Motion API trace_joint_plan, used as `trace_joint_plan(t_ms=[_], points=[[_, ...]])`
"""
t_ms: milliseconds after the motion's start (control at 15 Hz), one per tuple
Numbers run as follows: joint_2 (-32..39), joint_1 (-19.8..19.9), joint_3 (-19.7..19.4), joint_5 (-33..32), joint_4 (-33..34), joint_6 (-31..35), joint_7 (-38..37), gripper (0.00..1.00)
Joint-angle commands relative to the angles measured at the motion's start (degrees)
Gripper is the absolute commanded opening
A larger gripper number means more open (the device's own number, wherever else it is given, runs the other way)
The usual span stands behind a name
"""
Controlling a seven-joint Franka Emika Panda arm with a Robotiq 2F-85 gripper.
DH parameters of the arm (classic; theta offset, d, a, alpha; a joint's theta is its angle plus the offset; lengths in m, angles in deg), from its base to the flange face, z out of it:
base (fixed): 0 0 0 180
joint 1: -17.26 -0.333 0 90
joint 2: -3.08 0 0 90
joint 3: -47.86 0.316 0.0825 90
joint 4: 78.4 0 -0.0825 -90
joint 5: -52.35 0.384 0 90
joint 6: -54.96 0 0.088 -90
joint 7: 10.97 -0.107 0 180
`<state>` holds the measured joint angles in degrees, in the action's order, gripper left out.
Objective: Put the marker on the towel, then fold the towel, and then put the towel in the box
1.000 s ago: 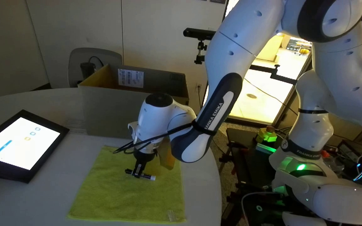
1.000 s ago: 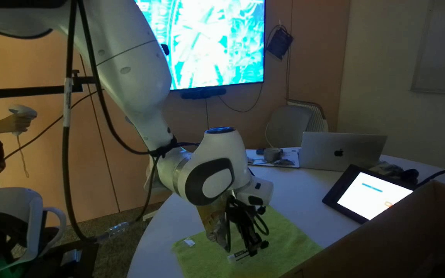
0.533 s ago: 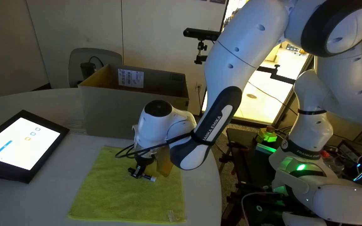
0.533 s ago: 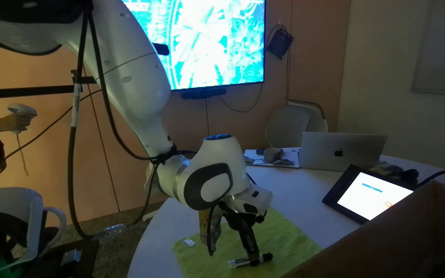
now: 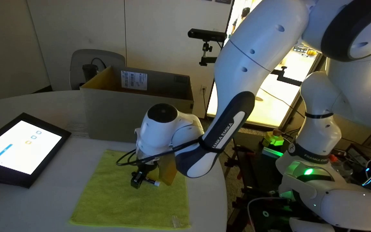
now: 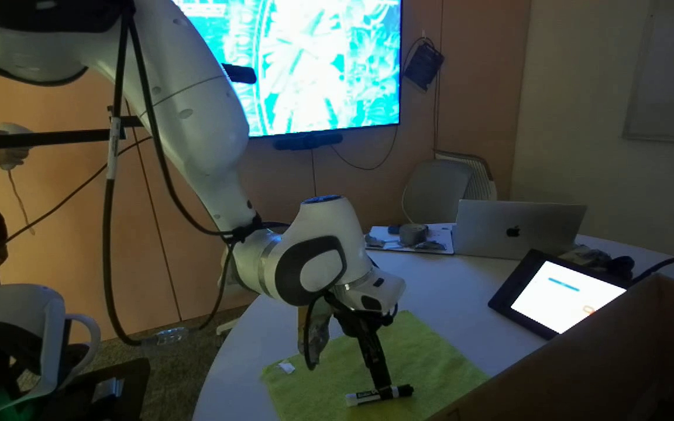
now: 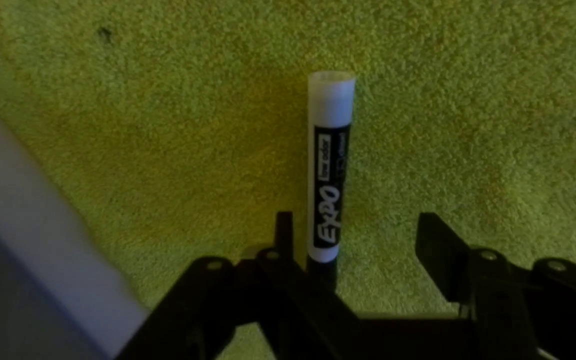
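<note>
Across your white table [image 5: 50,203], the towel [image 5: 124,206] lies spread flat, the box [image 5: 114,116] standing near one edge and the tablet [image 5: 18,148] off to one side. Your gripper [image 7: 355,227] is released, its fingers parted either side of the marker [image 7: 330,165], which lies on the towel. Clear space separates it from one finger; whether the closer one touches it, you cannot tell.

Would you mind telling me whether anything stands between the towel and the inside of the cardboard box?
Yes: the towel lies outside the cardboard box, whose facing wall is in the way; lifting over it is likely needed. The open claw is also above the towel, straddling the Expo marker.
</note>
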<state>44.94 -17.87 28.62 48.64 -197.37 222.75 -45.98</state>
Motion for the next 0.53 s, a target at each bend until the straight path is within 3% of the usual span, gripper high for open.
trace_joint_plan(t_ms=[0, 333, 467], points=[[-3.2, -4.5, -4.5, -0.5, -2.1, -0.5, -2.8, 0.97], [-7.0, -7.4, -9.0, -0.1, -7.9, 0.3, -6.2, 1.0], [-9.4, -5.8, -8.0, 0.3, -11.4, 0.8, -5.8, 1.0]])
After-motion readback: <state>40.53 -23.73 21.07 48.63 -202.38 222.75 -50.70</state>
